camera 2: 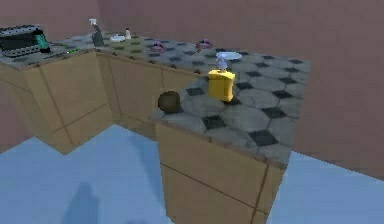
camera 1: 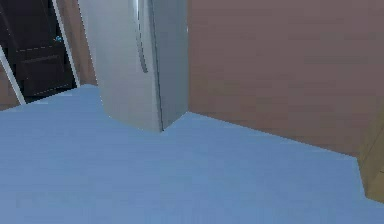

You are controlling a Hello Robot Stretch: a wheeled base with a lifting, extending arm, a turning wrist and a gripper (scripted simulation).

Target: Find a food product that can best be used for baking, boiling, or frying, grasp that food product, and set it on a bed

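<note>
Ahead of the robot, in the forward view, a tall grey refrigerator (camera 1: 135, 60) stands against a brown wall (camera 1: 280, 70) on a blue floor (camera 1: 150, 170), with a dark door (camera 1: 40, 50) to its left. A slice of wooden cabinet (camera 1: 374, 165) cuts in at the right edge, probably the end of the kitchen units. In the arm side view an L-shaped counter (camera 2: 250, 125) with a tiled top runs along the walls and juts toward the camera. On it, near the inner edge, lies a brown rounded lump (camera 2: 168, 101), by shape and colour likely a potato and so the food product sought. It is well apart from a yellow container (camera 2: 222, 84) farther out and a pale dish (camera 2: 229, 56) beyond that. A dark appliance (camera 2: 22, 42) and a slim bottle (camera 2: 96, 32) sit toward the far left. The base seems parked side-on so the lump falls within the arm's reach. How the gripper's fingers stand cannot be told.
</note>
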